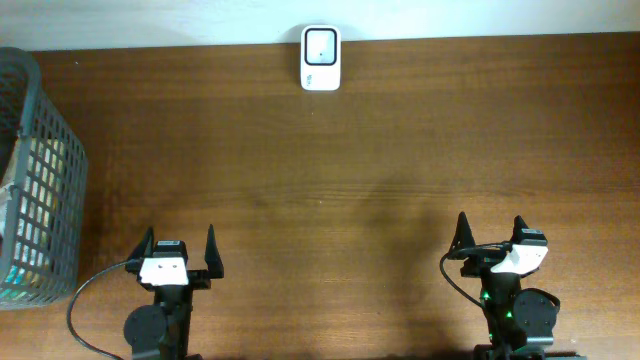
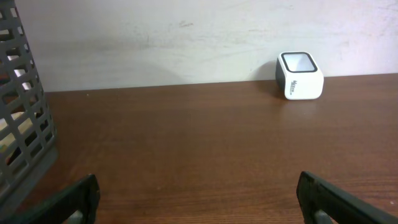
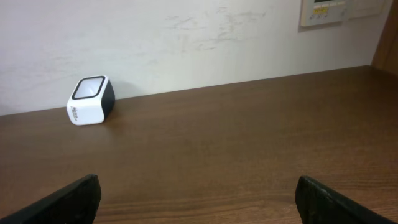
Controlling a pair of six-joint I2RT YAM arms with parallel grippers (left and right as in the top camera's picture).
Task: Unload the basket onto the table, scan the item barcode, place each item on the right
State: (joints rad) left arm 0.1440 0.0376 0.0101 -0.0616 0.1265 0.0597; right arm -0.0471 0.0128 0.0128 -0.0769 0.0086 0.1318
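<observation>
At twelve o'clock on the tabletop [image 1: 350, 170], scanner [image 1: 321, 58]; basket [image 1: 50, 130] at nine; left tool [image 1: 180, 238] and right tool [image 1: 490, 225] spread apart.

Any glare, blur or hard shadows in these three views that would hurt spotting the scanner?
Overhead: even light, sharp, no glare on the table; scanner crisp. Left wrist: scanner clear, left gripper fingers at the bottom corners dark and out of focus, basket cut off at the left edge. Right wrist: scanner clear, right gripper fingers blurred too.
</observation>
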